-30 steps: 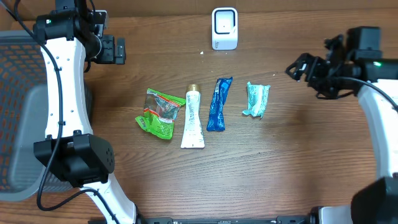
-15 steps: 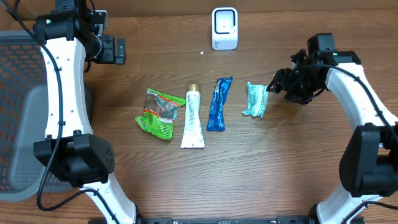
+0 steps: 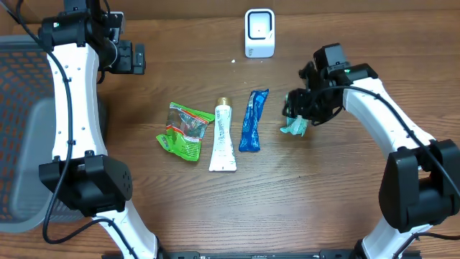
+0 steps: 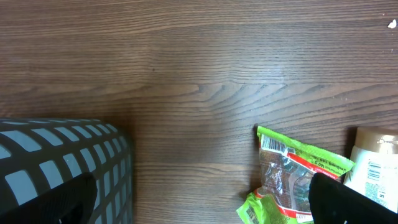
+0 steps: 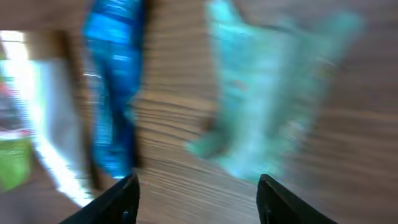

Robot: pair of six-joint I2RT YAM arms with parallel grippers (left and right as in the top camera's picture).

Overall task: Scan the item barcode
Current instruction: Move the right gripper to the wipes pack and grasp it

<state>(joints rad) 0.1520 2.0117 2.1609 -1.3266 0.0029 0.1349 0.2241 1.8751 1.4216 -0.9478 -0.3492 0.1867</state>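
Four items lie in a row on the wooden table: a green snack packet (image 3: pixel 184 131) (image 4: pixel 292 168), a white tube (image 3: pixel 223 137), a blue packet (image 3: pixel 253 120) (image 5: pixel 115 87) and a teal packet (image 3: pixel 294 128) (image 5: pixel 267 106). A white barcode scanner (image 3: pixel 259 32) stands at the back centre. My right gripper (image 3: pixel 297 108) (image 5: pixel 196 185) hovers over the teal packet, covering its upper part; the fingers are apart with nothing held between them. The right wrist view is motion-blurred. My left gripper (image 3: pixel 134 57) (image 4: pixel 202 205) is open at the far left, holding nothing.
A grey mesh basket (image 3: pixel 21 129) (image 4: pixel 62 162) stands on the table's left side, under the left arm. The left wrist view shows the white tube's cap (image 4: pixel 376 158) at its right edge.
My right arm has swept left from the table's right edge to above the teal packet, and its fingers have narrowed. The left arm and the items have not moved.
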